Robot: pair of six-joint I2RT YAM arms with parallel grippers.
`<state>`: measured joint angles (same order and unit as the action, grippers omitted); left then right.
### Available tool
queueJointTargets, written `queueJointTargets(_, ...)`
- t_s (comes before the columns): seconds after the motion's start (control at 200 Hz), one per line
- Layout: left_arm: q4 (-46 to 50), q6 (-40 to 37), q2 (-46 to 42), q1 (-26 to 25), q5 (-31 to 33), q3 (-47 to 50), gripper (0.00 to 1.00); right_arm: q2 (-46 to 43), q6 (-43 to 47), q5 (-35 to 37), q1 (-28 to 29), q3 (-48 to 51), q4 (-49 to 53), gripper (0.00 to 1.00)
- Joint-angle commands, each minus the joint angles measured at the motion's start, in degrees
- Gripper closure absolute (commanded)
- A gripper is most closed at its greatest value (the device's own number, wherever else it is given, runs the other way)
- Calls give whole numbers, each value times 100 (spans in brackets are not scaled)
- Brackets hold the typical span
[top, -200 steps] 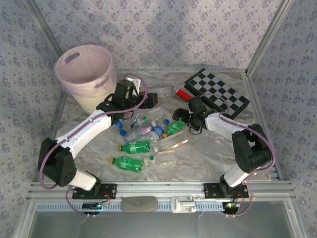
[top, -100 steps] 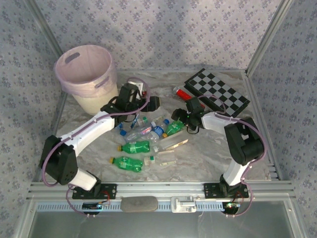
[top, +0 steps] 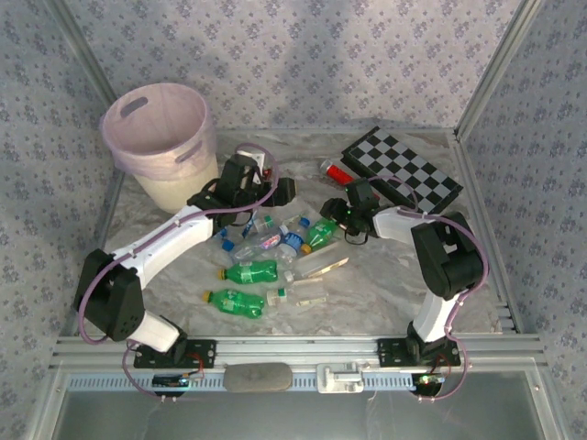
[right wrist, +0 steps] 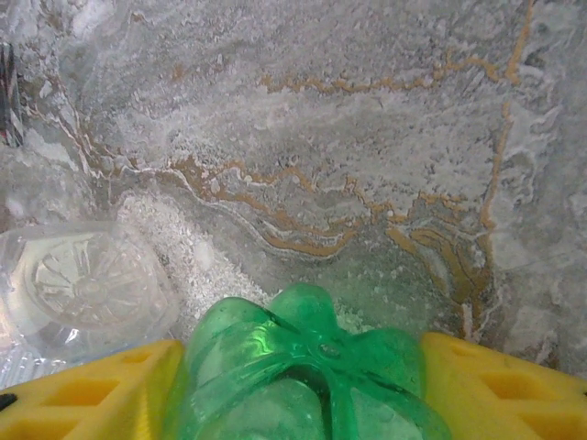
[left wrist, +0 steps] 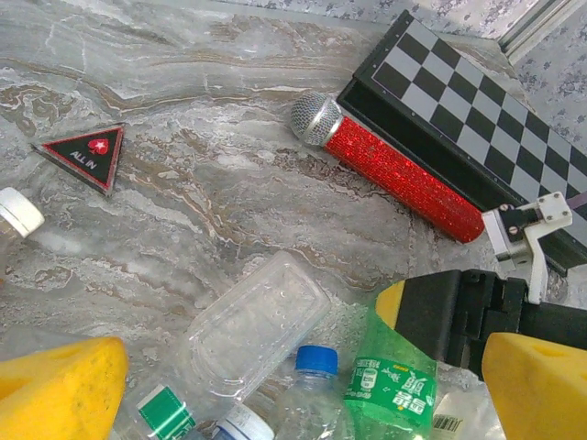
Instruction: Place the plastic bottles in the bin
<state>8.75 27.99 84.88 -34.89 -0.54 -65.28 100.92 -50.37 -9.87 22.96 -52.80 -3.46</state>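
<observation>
Right pincer (right wrist: 298, 390) clamps green bottle (right wrist: 307, 357), clear bottle (right wrist: 87, 293) beside; left pincer (left wrist: 298, 385) open; red microphone (left wrist: 394, 174) near.

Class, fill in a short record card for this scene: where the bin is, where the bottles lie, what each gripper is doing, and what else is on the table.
bin: upright, far left corner of the table
bottles: scattered mid-table, clear and green ones
left gripper: open, above the bottles, holding nothing
right gripper: shut on the base of a green bottle
other things: chessboard, red microphone, triangle badge
</observation>
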Motion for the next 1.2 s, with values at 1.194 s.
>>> queueJointTargets(1.194,-585,-525,919,-140,-3299,-326,0,-1259,1086,-1413,-99,-1041,118,49)
